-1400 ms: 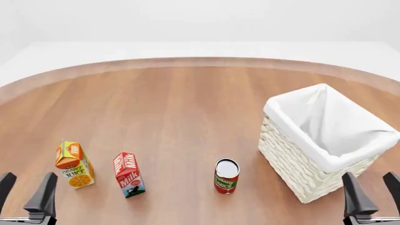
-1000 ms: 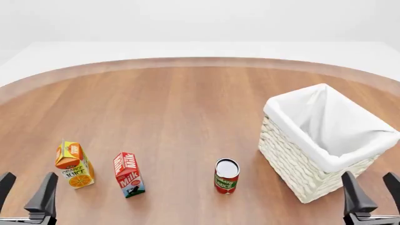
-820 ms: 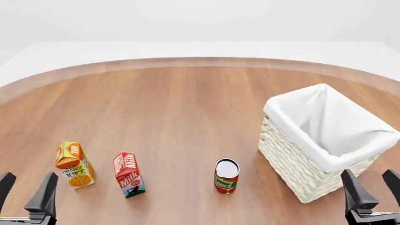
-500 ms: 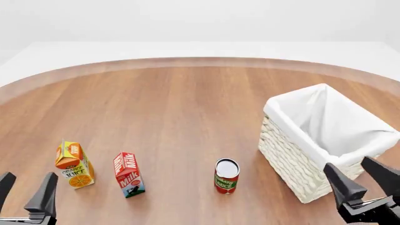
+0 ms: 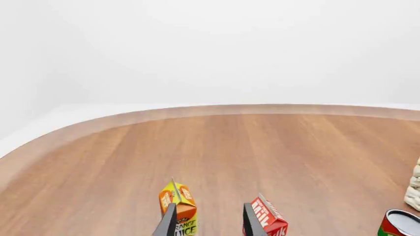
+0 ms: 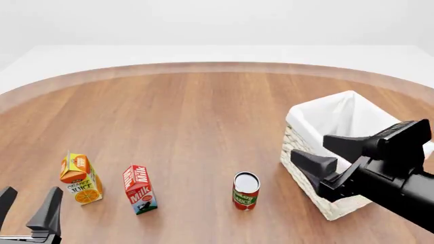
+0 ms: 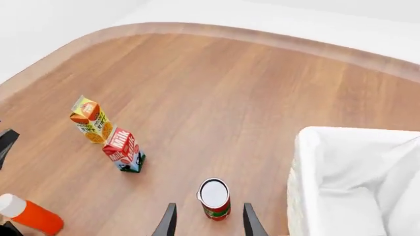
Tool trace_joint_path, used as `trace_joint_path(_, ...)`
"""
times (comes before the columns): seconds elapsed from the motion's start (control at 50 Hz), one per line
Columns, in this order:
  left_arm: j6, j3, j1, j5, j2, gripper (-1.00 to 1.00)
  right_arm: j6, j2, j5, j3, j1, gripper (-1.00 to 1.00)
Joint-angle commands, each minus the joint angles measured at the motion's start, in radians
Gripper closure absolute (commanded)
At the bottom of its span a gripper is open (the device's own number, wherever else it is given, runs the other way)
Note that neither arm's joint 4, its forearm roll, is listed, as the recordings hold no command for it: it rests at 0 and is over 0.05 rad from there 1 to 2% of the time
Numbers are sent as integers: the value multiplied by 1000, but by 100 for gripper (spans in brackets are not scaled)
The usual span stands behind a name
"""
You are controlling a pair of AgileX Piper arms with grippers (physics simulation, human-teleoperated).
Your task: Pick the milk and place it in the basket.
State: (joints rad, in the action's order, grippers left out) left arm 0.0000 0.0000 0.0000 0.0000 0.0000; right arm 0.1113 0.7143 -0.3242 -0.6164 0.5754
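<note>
Milk (image 6: pixel 139 189) carton, white "Milk" lettering.

A round wooden table (image 6: pixel 196 117) with a paler rim — beyond it, a plain white floor and walls, evenly lit.

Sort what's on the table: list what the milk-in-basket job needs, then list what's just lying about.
Needed:
milk
basket
right gripper, open, in front of the basket

Lying about:
orange juice carton
red can
orange bottle with white cap
</note>
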Motion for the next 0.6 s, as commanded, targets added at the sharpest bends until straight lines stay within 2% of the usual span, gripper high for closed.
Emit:
trace_joint_path(0.02,0,0,0,0,0,-100,52,200,-17,-155,128,-100)
trace_joint_path(0.18,0,0,0,0,0,-100,24,296,-7,-235,187,-100)
trace_joint_path(0.26,0,0,0,0,0,-100,28,344,-8,-260,214,-100)
trace_joint_path(0.3,0,0,0,0,0,-100,61,381,-4,-274,226,-100)
trace_joint_path(0.34,0,0,0,0,0,-100,72,400,12,-278,242,-100)
trace_joint_path(0.38,0,0,0,0,0,-100,34,426,34,-283,246,-100)
trace_joint_path(0.6,0,0,0,0,0,-100,56,550,95,-341,322,-100)
